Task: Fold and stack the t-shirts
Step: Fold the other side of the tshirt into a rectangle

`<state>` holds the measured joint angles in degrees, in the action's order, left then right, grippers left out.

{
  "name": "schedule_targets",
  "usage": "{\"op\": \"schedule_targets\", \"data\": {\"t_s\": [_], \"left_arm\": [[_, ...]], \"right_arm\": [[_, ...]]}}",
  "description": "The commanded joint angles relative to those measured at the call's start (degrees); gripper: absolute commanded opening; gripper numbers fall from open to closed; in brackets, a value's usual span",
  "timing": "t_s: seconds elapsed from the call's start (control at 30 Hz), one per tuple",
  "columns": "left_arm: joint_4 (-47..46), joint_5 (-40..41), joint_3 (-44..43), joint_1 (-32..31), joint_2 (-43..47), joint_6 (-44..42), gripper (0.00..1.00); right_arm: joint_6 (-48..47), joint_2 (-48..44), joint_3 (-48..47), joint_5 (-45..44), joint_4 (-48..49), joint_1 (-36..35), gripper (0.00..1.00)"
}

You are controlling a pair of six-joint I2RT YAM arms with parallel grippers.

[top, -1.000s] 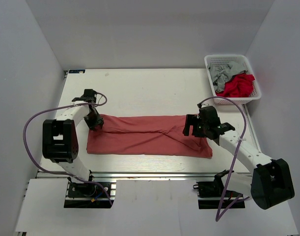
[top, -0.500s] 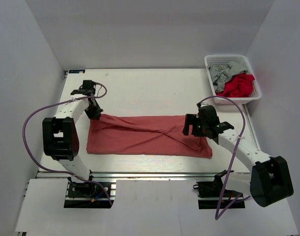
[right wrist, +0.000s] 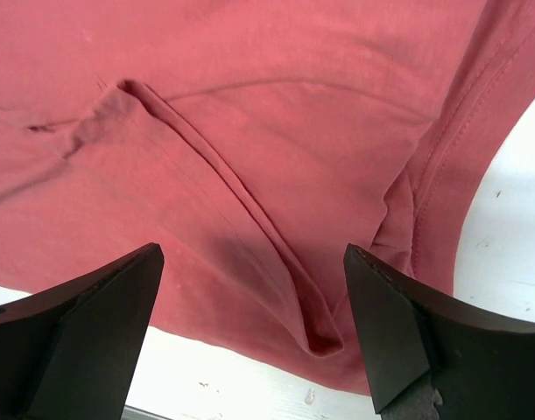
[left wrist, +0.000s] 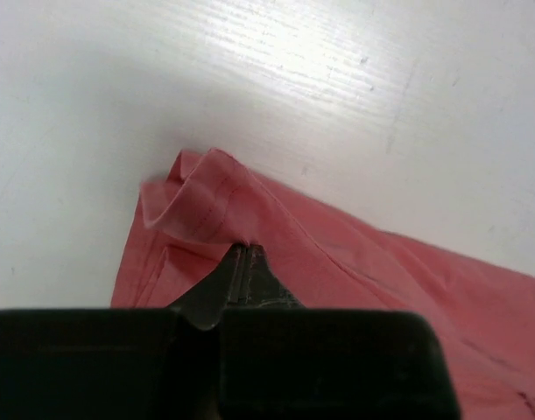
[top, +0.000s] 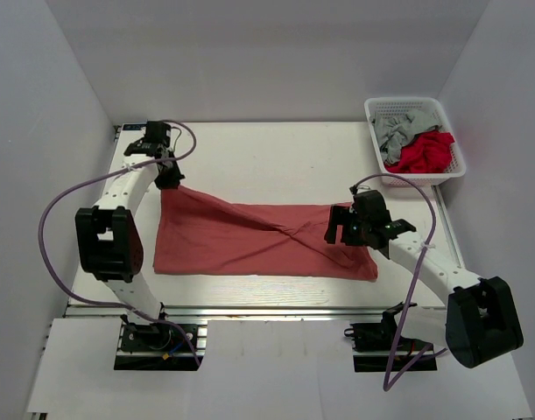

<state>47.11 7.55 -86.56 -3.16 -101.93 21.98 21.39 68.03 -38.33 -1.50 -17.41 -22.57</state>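
A: Where's the salmon-red t-shirt?
B: Spread on the bench, far-left corner pinched by the left pincer; right pincer spread above its right end.
A: Others?
B: Grey t-shirt, bright red t-shirt, in the far-right basket.

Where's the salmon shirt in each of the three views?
Top external: the shirt lies across mid-table, its far-left corner pinched by the left gripper.
Left wrist: lower right, its corner bunched at the shut fingertips.
Right wrist: fills most of the frame, under the open right gripper.
Shared landmark: the white table bordering the cloth.
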Motion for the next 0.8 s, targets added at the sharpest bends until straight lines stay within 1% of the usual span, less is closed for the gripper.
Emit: {"op": "schedule_targets", "data": {"t_s": [0.0, 0.07, 0.13, 0.17, 0.2, 0.23, 0.27, 0.33, 0.37, 0.4, 0.47, 0.5, 0.53, 0.6, 0.67, 0.7, 0.73, 0.77], "left_arm": [[-1.31, 2.28, 5.77, -0.97, 8.64, -2.55, 0.00], [-0.80, 6.22, 11.82, -0.97, 11.65, -0.11, 0.00], [2.53, 7.56, 15.35, -0.97, 14.55, 4.36, 0.00], [5.42, 7.57, 18.77, -0.97, 15.18, 6.48, 0.00], [7.01, 8.52, 20.54, -0.97, 15.88, 8.67, 0.06], [8.77, 10.45, 22.21, -0.97, 15.88, 11.05, 0.20], [10.35, 11.51, 24.66, -0.36, 16.67, 15.16, 0.31], [14.40, 15.01, 25.39, 0.69, 17.47, 19.83, 0.46], [15.19, 16.17, 25.39, 0.70, 17.99, 20.55, 0.63], [15.72, 17.40, 23.74, 0.70, 17.99, 21.08, 0.71], [15.20, 17.41, 21.45, 0.70, 17.99, 20.39, 0.71], [14.33, 16.63, 19.96, 0.70, 17.04, 19.52, 0.71], [12.76, 14.27, 17.07, 0.70, 16.42, 18.81, 0.71], [10.55, 10.05, 14.94, -0.35, 15.10, 15.65, 0.71], [5.73, 5.92, 14.23, -0.88, 13.96, 11.54, 0.78], [3.62, 1.20, 15.45, -0.88, 13.95, 10.99, 0.82], [-1.19, -1.11, 16.50, -0.88, 13.95, 9.94, 0.95], [-3.32, -5.66, 17.47, -0.88, 13.95, 8.97, 1.00]], "right_arm": [[0.23, -0.09, 1.23, 0.88, 1.68, 0.07, 0.89], [0.50, -0.18, 1.67, 0.88, 1.50, 0.16, 0.88], [0.32, -0.44, 1.76, 0.79, 1.33, 0.07, 0.88], [0.15, -0.35, 1.68, 0.88, 0.63, 0.07, 0.88], [0.06, -0.27, 1.59, 0.88, 0.53, 0.07, 0.88], [0.06, -0.70, 1.41, 0.88, -0.25, 0.15, 0.90], [-0.03, -0.71, 1.24, 0.88, -0.87, 0.07, 0.90], [-0.38, -1.40, 1.15, 0.88, -1.48, 0.07, 0.90], [-0.90, -1.41, 0.97, 0.88, -1.66, 0.07, 0.90], [-1.43, -1.67, 0.36, 2.88, -1.84, 0.15, 0.90], [-3.36, -1.76, -0.95, 4.12, -2.01, -0.02, 0.90], [-3.98, -1.59, -1.74, 4.39, -2.01, -0.19, 0.90], [-4.68, -1.41, -2.71, 4.40, -1.67, -0.20, 0.90], [-6.87, -0.97, -3.77, 5.36, -0.97, -0.37, 0.90], [-8.45, -0.27, -5.70, 5.62, 1.05, -0.28, 0.90], [-8.90, 0.26, -6.32, 6.15, 2.37, -0.46, 0.90], [-9.52, 1.04, -6.67, 7.63, 4.21, -0.46, 0.90], [-10.22, 2.36, -6.93, 8.61, 5.01, -0.81, 0.90]]}}
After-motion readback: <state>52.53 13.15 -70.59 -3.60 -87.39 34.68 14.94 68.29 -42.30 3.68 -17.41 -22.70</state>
